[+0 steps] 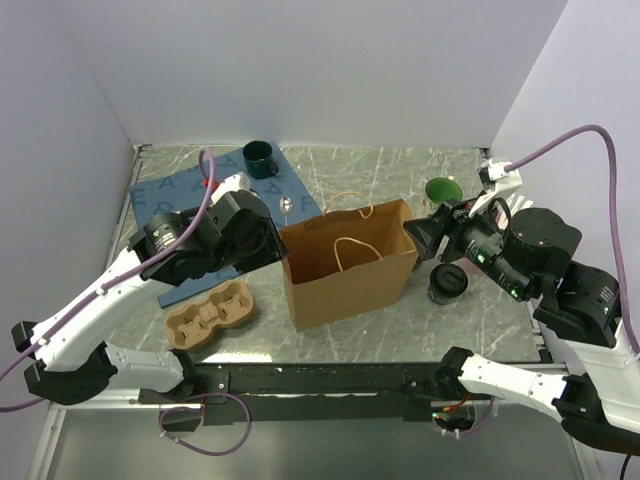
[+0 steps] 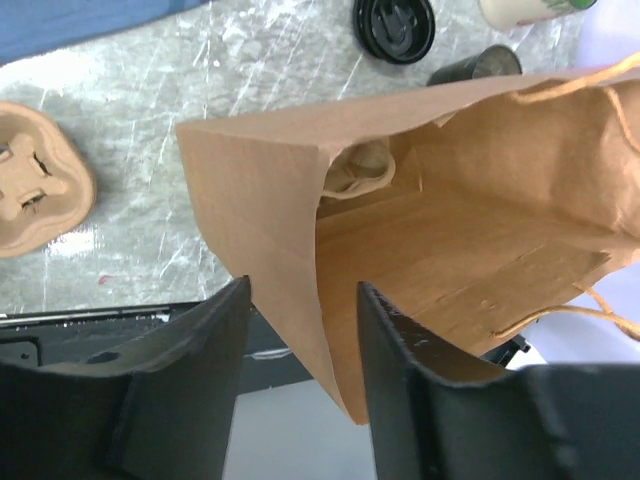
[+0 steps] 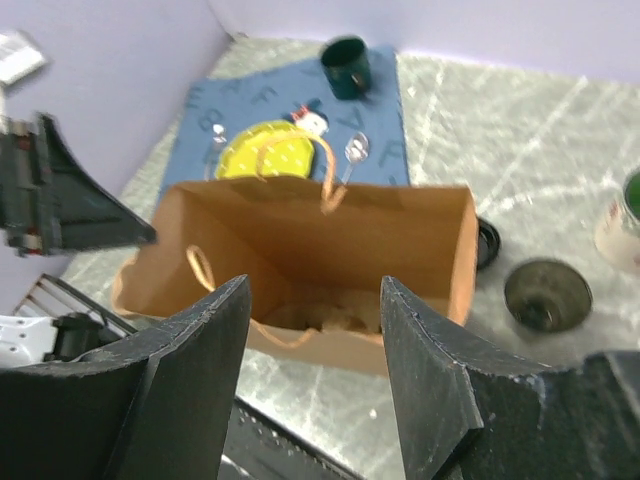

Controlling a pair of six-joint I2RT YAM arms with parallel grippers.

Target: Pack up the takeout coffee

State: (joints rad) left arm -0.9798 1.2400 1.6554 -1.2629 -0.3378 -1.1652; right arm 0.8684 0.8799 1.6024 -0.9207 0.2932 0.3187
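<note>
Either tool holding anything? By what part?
Nothing held. Left tool straddles the side wall of the paper bag, jaws apart; right tool open and empty.

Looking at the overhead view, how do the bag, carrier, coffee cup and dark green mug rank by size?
1. bag
2. carrier
3. coffee cup and dark green mug: they look about alike, so unranked.

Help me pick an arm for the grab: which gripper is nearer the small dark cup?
Right. The right gripper hovers high above the cup; the left gripper is across the bag, at its far end.
</note>
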